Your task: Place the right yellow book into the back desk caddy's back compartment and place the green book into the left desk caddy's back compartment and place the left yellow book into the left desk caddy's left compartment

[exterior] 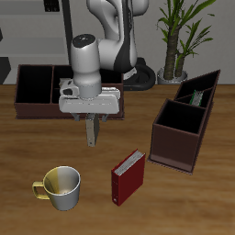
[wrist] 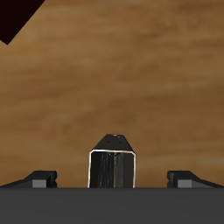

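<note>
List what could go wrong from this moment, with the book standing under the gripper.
1. Grip: the thin grey-edged book stands on end on the table below the gripper. In the wrist view the fingers seem apart from it, so it may tip over.
2. Collision: a low carry towards the dark reddish-brown desk caddy could clip its tall wall or the red book standing upright before it.

I'm seeing the arm [exterior: 110, 27] showing glossy white-grey rounded shells with darker joints, ending above the table [exterior: 27, 147] in a blocky pale gripper [exterior: 92, 138]; from the wrist camera its dark housing and black fingertips [wrist: 39, 179] are showing
</note>
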Robot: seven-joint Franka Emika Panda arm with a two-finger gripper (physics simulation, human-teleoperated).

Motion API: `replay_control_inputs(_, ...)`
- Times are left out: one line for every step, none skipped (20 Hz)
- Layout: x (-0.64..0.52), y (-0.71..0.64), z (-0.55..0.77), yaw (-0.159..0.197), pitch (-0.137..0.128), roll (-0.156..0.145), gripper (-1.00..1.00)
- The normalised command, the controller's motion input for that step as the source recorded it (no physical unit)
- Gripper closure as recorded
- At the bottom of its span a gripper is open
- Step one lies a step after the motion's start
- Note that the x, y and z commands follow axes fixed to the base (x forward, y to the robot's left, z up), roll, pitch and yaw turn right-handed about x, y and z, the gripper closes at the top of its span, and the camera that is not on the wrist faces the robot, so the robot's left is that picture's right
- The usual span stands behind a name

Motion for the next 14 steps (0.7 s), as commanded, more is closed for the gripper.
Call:
replay_control_inputs(0.03, 0.06, -0.11, 0.013, 0.004, 0.035, -1.00)
replay_control_inputs(0.02, -0.02, -0.26, -0.090, 0.093, 0.069, -1.00)
replay_control_inputs(-0.01, 0.09, -0.12, 0.046, -0.020, 0.085, -1.00)
replay_control_inputs(0.06, -0.11, -0.18, 0.045, 0.017, 0.029, -1.00)
replay_control_inputs(0.10, -0.08, -0.34, -0.037, 0.072, 0.135, -1.00)
replay_control_inputs(-0.03, -0.06, -0.06, 0.039, -0.007, -0.073, -1.00)
replay_control_inputs(0.00, -0.03, -0.21, -0.136, 0.051, -0.009, 1.00)
replay_control_inputs(-0.03, 0.15, -0.18, 0.029, 0.030, 0.077, 1.00)
replay_control_inputs(-0.08, 0.06, -0.04, 0.009, -0.006, -0.008, 1.00)
replay_control_inputs(-0.08, 0.20, -0.11, -0.004, 0.003, 0.114, 1.00)
replay_control_inputs(-0.05, 0.07, 0.03, -0.019, 0.007, -0.001, 1.00)
replay_control_inputs(0.02, -0.01, -0.02, -0.031, 0.027, 0.018, 1.00)
replay_control_inputs(0.05, 0.00, 0.02, -0.005, -0.004, -0.007, 1.00)
replay_control_inputs(0.01, -0.06, -0.02, -0.016, 0.012, 0.020, 1.00)
